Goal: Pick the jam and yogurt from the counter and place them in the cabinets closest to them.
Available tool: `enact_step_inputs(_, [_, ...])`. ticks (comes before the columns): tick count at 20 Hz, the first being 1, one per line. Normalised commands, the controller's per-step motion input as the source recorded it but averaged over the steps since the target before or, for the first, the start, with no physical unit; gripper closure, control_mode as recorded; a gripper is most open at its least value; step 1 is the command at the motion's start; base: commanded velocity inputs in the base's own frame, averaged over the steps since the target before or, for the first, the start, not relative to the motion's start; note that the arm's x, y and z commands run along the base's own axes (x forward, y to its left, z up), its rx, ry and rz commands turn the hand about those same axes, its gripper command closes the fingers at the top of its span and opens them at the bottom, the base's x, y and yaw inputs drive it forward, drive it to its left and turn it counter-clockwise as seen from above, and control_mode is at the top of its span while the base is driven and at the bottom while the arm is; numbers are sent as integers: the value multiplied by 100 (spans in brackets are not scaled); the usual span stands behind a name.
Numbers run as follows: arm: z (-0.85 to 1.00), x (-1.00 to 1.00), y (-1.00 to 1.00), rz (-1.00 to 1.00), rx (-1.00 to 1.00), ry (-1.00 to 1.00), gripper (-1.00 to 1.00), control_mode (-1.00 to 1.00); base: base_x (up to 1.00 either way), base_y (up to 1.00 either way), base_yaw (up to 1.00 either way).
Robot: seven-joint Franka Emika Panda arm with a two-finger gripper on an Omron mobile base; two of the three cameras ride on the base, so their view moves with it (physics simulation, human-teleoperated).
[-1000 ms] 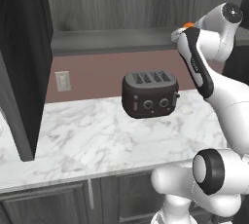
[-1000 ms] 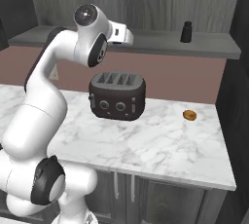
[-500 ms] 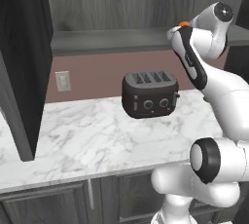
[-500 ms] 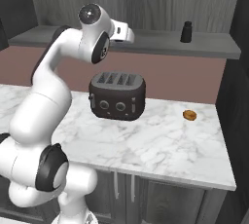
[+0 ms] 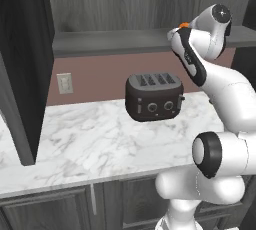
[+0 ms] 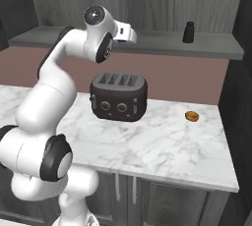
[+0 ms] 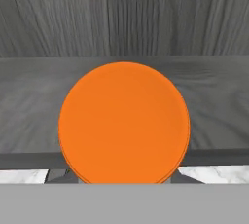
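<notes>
Left base view: jam jar (image 5: 184, 25) carried high at shelf (image 5: 100, 41) level, above toaster (image 5: 152, 96). Right base view: arm raised toward cabinets (image 6: 147, 4). Hand view: orange jar directly ahead, seemingly gripped by claw; shelf beyond.

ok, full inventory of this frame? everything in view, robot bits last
small orange cup-shaped jam jar: 1, orange, at the hand, level with the shelf
black four-slot toaster: 1, black, back of the counter
small black bottle: 1, black, right part of the shelf
small round brown item: 1, brown, on the counter right of the toaster; too small to name
wall outlet plate: 1, pale grey, on the reddish-brown back wall
white marble-look counter: 1, white with grey veins, over dark cupboards
flat grey cabinet shelf: 1, grey, under the wood-grain wall cabinets
white robot arm: 1, white with dark joints, raised to the shelf; the jaws are hidden by the jar
</notes>
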Motion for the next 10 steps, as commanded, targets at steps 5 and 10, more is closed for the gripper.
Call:
enact_step_inputs(5, [-6,33,2,0,0,1,100,-100,0,0,0])
enact_step_inputs(10, [0,40,4,0,0,10,100,-100,0,0,0])
